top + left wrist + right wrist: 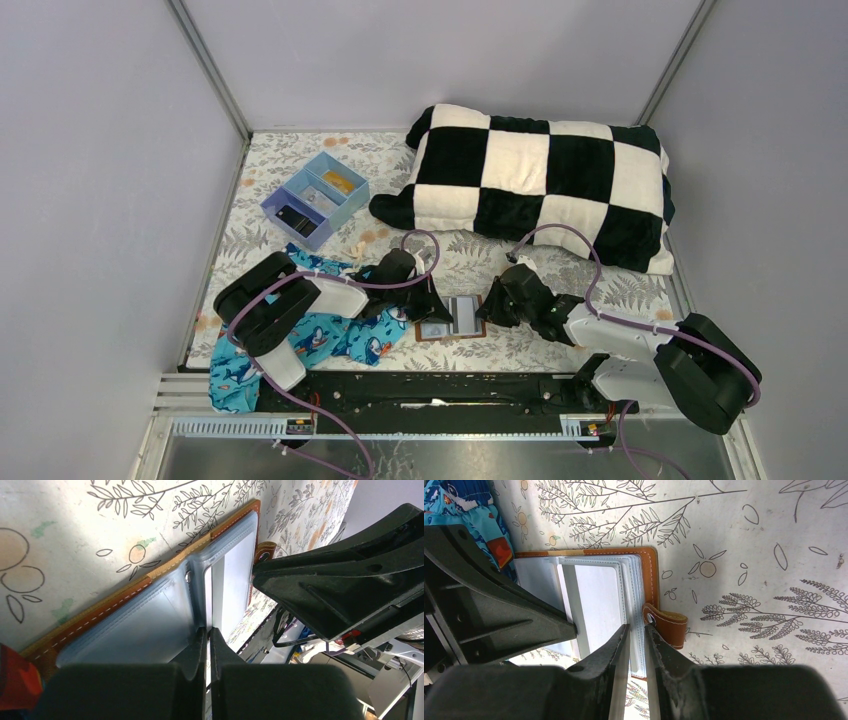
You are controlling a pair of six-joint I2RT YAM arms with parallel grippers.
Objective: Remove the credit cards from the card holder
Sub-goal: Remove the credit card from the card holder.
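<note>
The card holder [451,318] lies open at six o'clock on the desk [470,262]. At its nine o'clock the left gripper [208,632] is nipped narrow on a whitish credit card [208,595] edge. At three o'clock the right gripper [638,630] pinches the clear sleeves [636,590] beside the snap tab [669,625].

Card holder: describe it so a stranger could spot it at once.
On the leaf-print table, look in front of the checkered pillow, near the front edge. The card holder lies open there: brown leather, clear sleeves, a snap tab, unlike the blue cloth beside it.
</note>
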